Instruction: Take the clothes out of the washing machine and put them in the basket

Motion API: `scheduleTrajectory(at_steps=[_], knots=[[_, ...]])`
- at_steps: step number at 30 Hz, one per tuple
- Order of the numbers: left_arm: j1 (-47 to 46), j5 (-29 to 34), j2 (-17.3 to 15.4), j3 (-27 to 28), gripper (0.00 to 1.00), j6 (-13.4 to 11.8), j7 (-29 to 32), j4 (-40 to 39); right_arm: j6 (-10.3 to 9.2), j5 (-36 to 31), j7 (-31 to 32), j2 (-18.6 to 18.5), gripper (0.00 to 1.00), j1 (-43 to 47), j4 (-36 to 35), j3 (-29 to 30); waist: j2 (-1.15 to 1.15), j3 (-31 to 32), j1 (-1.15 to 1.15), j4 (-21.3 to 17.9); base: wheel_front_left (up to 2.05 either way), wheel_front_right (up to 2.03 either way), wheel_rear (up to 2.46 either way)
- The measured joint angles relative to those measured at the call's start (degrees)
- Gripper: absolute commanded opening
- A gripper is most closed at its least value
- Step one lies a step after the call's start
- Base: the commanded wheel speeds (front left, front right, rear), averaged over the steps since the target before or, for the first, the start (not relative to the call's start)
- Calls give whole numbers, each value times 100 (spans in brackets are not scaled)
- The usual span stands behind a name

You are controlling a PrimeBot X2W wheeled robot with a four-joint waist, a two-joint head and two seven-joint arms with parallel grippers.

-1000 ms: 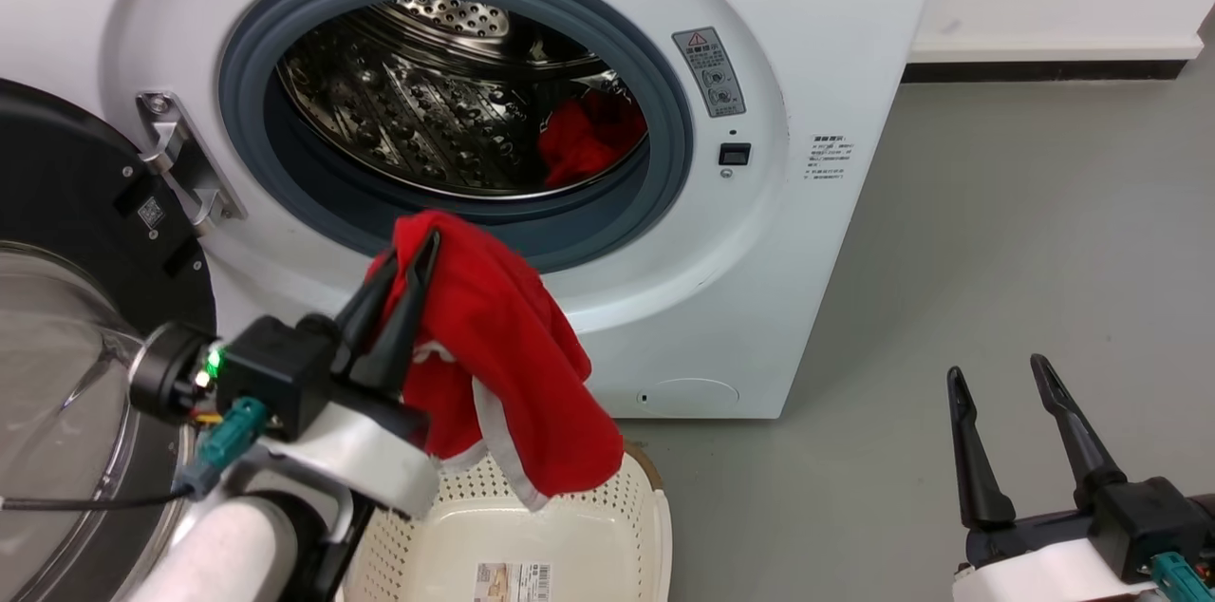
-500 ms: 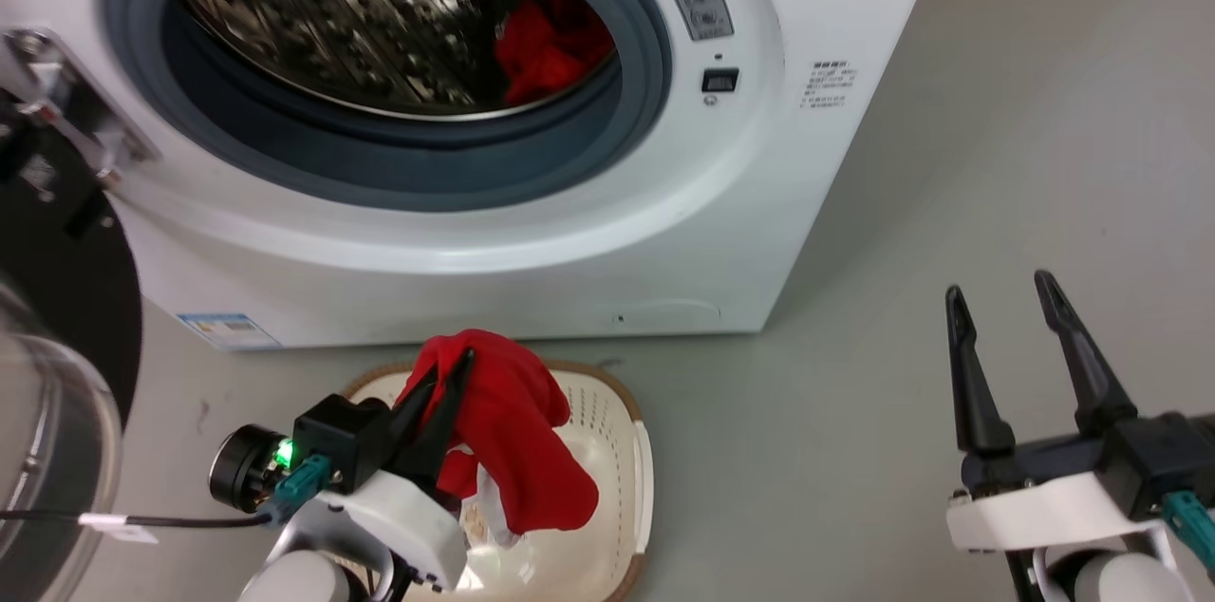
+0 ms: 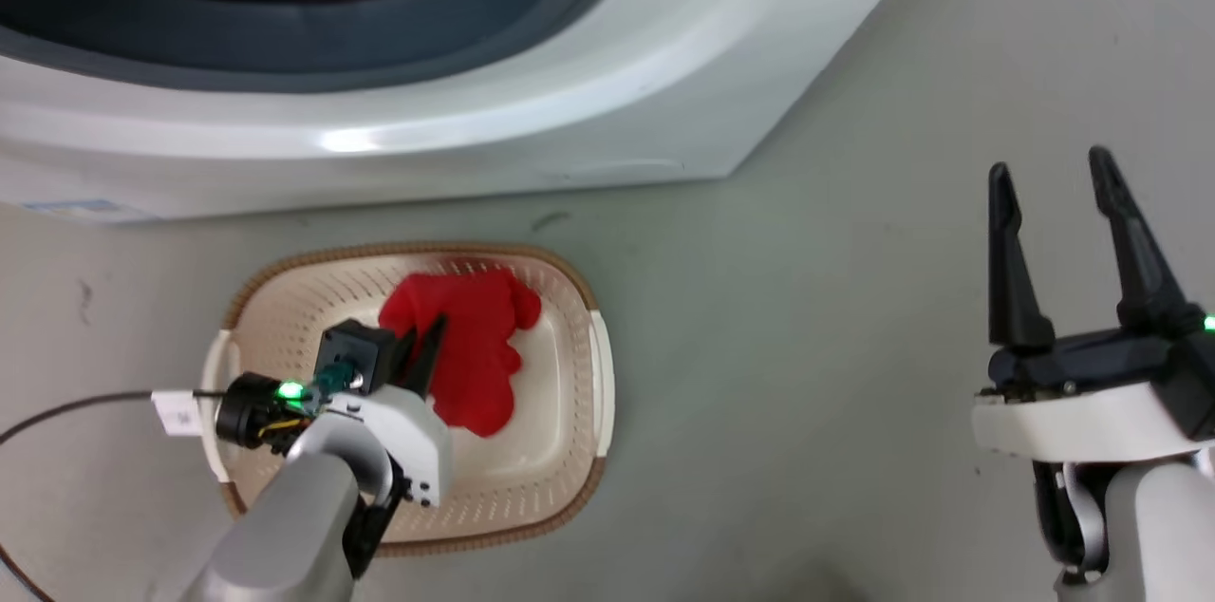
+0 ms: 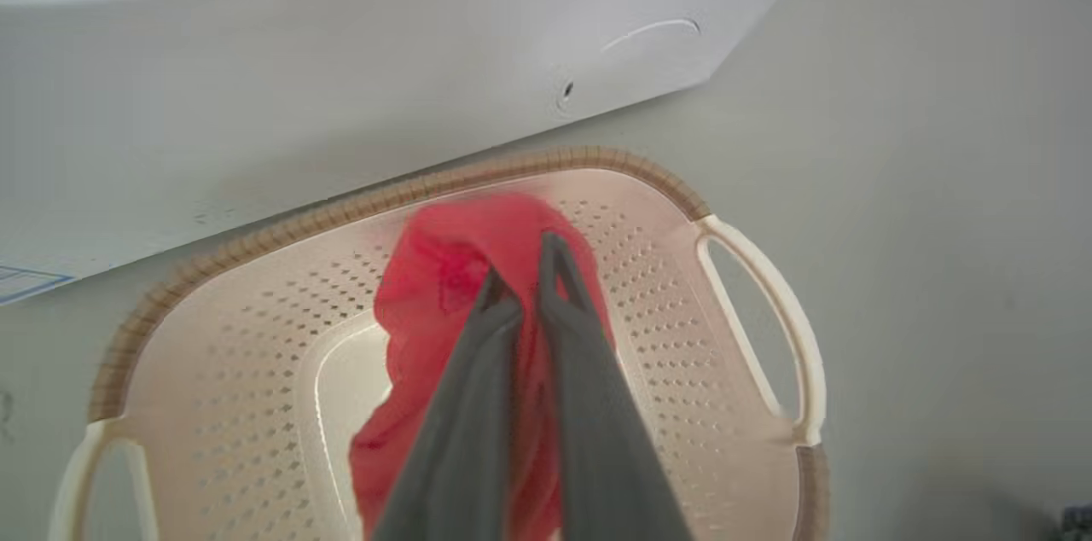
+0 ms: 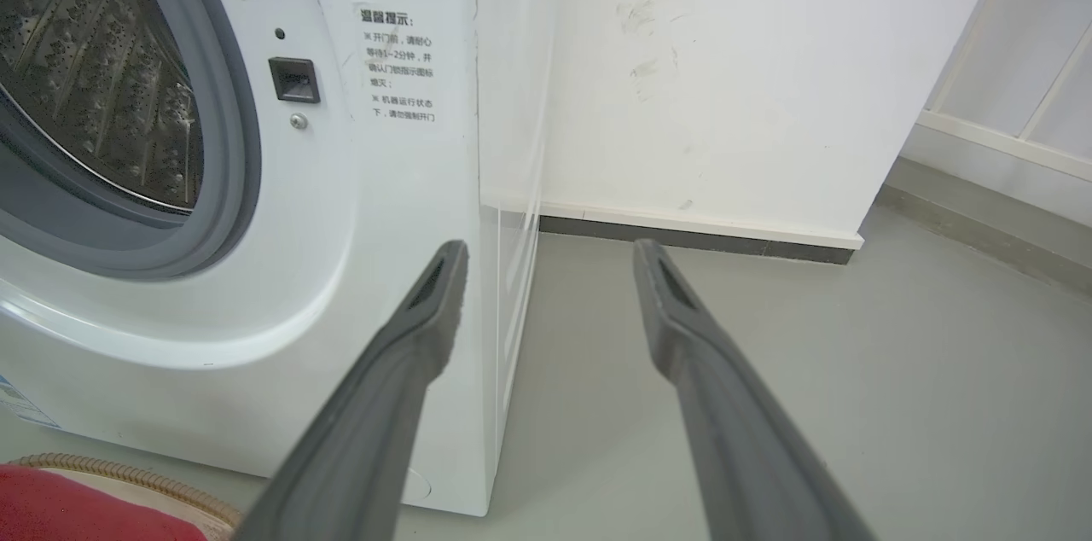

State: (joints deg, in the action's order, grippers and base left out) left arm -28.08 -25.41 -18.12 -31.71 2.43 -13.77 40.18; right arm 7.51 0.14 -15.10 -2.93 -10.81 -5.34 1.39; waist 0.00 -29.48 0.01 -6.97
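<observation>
So the left gripper (image 4: 522, 259) has its two long dark fingers (image 4: 465, 404) squeezed nearly together, pinching a soft bright red garment (image 4: 426, 302). The cloth is bunched up over the tips and trails down on both sides of them. That garment sits inside the oval cream plastic basket with perforated sides and a brown woven-look rim (image 4: 341, 208). Can't tell if it's actually resting on the bottom or just hanging there.

In the head view the same left gripper (image 3: 425, 336) is low over the basket (image 3: 588, 488), red cloth (image 3: 479, 346) spread toward the far side. The basket stands on the grey floor (image 3: 807, 346) just in front of the big white front-loading washing machine (image 3: 475, 127).

Over on the other side, the right gripper (image 3: 1050, 163) is well apart from all that, fingers spread wide with nothing between them. Its wrist view shows the gripper (image 5: 550, 251) pointing past the machine's corner (image 5: 358, 225) toward a white wall (image 5: 725, 55), with the perforated steel drum (image 5: 85, 80) at the left.
</observation>
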Motion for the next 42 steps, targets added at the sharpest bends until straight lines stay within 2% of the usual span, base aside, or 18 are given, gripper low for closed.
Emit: scheduleTrajectory(at_steps=[9, 16, 22, 27, 28, 29, 35, 42], knots=[[-1166, 261, 282, -279, 0, 160, 42, 1914, 0, 208, 1, 0, 100, -459, -164, 105, 0, -1073, 0, -253, 0, 0, 0], [-1716, 347, 511, -401, 0, 148, 136, 2917, 1, 326, 0, 1, 100, -708, -313, 153, 0, -1753, 0, -361, 0, 0, 0], [-1902, 354, 525, -479, 0, 52, 416, 3229, 1, 405, 1, 1, 100, -843, -419, 179, 0, -2172, 0, -412, 0, 0, 0], [-1945, 405, 517, -565, 0, 30, 563, 3304, 1, 450, 1, 1, 100, -915, -443, 165, 0, -2272, 0, -426, 0, 0, 0], [-1947, 405, 515, -576, 16, 22, 564, 3309, 1, 453, 1, 1, 100, -915, -443, 162, 0, -2257, -1, -425, 0, 0, 0], [-1948, 403, 516, -581, 100, 16, 583, 3315, 1, 453, 1, 1, 100, -915, -442, 155, 0, -2234, -1, -423, 0, 0, 0], [-1871, 328, 586, -600, 100, 60, 590, 3339, 1, 441, 1, 1, 100, -893, -355, 112, 0, -1954, -1, -388, 0, 0, 0], [-1466, -7, 822, -394, 100, 107, 77, 3346, 1, 356, 1, 2, 100, -625, -196, 76, 0, -1326, -1, -296, 0, 0, 0]])
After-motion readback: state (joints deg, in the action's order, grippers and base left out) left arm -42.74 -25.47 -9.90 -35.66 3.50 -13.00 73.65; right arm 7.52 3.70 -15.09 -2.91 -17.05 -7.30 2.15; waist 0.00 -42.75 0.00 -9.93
